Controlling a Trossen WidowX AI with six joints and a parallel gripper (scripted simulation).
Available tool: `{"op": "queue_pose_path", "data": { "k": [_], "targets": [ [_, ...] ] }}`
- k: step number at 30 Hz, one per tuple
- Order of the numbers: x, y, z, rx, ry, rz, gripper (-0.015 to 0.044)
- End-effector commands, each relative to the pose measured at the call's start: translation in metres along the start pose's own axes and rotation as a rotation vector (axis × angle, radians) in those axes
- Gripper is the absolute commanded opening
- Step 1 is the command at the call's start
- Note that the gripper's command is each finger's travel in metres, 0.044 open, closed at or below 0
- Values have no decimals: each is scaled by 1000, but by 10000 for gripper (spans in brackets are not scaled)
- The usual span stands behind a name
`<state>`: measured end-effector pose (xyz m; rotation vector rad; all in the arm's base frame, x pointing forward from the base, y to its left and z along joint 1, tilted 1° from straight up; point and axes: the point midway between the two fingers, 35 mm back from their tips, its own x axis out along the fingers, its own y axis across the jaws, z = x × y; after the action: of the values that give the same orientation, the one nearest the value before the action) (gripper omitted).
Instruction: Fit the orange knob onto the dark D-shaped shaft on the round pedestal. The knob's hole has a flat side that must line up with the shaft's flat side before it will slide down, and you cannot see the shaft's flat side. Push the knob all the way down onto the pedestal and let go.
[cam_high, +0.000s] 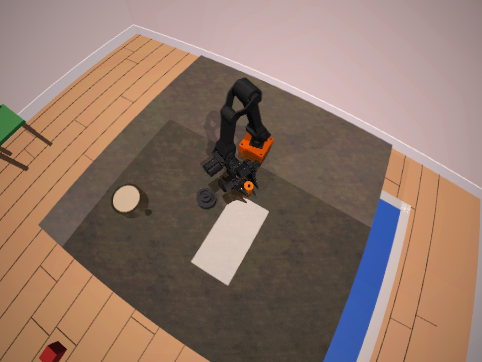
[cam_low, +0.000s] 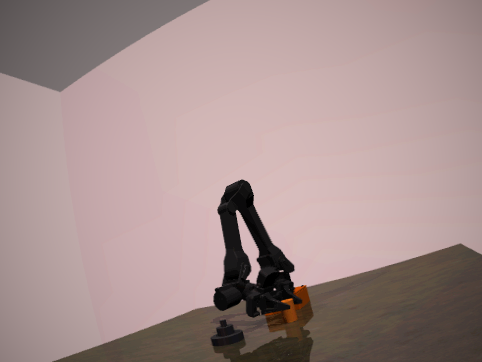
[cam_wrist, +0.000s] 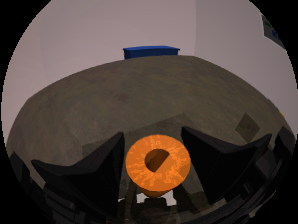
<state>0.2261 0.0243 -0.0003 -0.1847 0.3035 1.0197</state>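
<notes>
The orange knob (cam_high: 248, 187) (cam_low: 289, 312) (cam_wrist: 137, 170) stands upright, low at the table; I cannot tell if its whole base touches. Its D-shaped hole faces up, and in the wrist view the hole's flat side runs diagonally, on the lower right. My gripper (cam_high: 251, 193) (cam_low: 295, 304) (cam_wrist: 153, 134) is open around the knob, with a narrow gap beside each finger. The dark round pedestal (cam_high: 200, 202) (cam_low: 227, 341) stands a short way left of the gripper in the top and exterior views, its shaft (cam_low: 223, 324) bare. The shaft's flat side cannot be made out.
A white rectangle (cam_high: 230, 242) lies on the dark surface just in front of the gripper in the top view. A round pale-topped object (cam_high: 126, 198) stands farther left, beyond the pedestal. The arm's orange base (cam_high: 256, 146) (cam_low: 301, 296) is close behind the gripper.
</notes>
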Motion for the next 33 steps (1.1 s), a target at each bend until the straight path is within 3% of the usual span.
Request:
{"op": "queue_pose_path", "data": {
  "k": [1,3,10,16,24,28,30,33],
  "targets": [
    [0,0,0,3,-2,0,260],
    [0,0,0,3,-2,0,260],
    [0,0,0,3,-2,0,440],
    [0,0,2,3,-2,0,440],
    [-25,-3,69,-1,0,0,440],
    [-27,-1,76,-1,0,0,440],
    [-24,0,74,17,57,31,440],
    [-14,4,68,80,313,135,440]
  ]
}}
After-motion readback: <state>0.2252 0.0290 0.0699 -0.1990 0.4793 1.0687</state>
